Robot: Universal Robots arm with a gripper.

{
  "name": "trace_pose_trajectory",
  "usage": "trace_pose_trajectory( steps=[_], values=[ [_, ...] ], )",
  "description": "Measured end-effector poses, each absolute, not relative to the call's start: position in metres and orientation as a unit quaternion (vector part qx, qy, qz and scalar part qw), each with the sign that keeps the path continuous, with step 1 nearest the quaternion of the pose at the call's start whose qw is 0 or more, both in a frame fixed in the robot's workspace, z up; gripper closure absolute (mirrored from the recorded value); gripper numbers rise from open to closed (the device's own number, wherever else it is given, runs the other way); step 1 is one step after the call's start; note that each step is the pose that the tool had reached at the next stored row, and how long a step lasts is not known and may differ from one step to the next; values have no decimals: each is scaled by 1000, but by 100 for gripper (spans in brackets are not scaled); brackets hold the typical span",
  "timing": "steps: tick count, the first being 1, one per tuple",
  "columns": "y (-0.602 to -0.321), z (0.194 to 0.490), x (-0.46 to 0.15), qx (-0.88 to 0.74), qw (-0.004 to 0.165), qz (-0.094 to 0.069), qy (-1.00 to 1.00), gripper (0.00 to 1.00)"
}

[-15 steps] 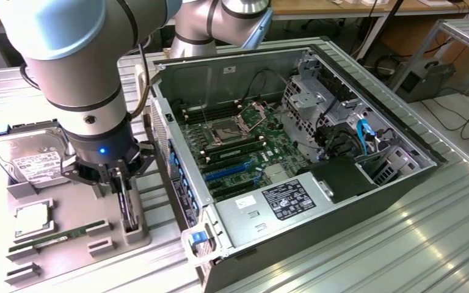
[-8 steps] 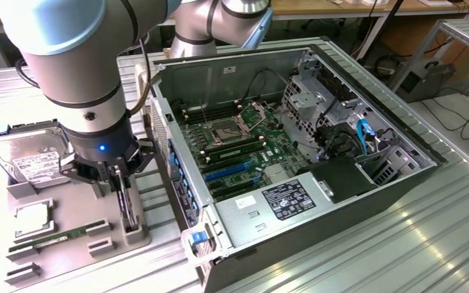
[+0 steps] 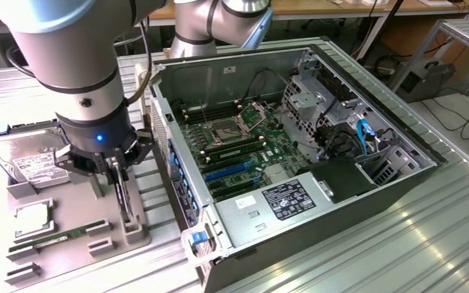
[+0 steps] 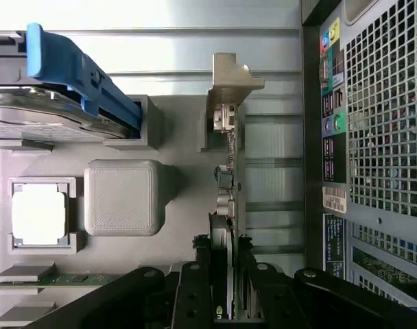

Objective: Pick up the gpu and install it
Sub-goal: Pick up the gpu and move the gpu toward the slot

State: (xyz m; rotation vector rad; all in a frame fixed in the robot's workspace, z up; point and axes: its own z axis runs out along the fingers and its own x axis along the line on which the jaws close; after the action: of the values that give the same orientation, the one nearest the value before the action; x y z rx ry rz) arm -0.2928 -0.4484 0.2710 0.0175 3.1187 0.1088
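Note:
The gpu (image 3: 124, 198) stands on edge in a slot of the grey holder tray (image 3: 71, 204), at the exterior view's left beside the open computer case (image 3: 243, 67). In the wrist view the gpu (image 4: 226, 185) shows edge-on, with its silver bracket (image 4: 230, 79) at the far end. My gripper (image 3: 114, 168) is down over the card's near end. Its black fingers (image 4: 198, 281) sit tight against both faces of the card, so the gripper (image 4: 224, 274) is shut on it. The card still rests in the holder. Blue expansion slots (image 3: 226, 171) lie on the motherboard inside the case.
On the holder tray (image 4: 174, 137) are a hard drive (image 3: 31, 155) with a blue clip (image 4: 78, 68), a processor chip (image 3: 32, 218) and a green memory stick (image 3: 59, 235). The case's perforated rear wall (image 4: 387, 137) stands close beside the card. A power supply (image 3: 287, 201) fills the case's near corner.

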Motion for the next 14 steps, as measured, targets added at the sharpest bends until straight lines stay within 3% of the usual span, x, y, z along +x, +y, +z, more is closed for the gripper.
trace_pose_trajectory(
  steps=[14],
  values=[
    [-448, 335, -291, 2, 10, 36, 999, 74]
  ],
)
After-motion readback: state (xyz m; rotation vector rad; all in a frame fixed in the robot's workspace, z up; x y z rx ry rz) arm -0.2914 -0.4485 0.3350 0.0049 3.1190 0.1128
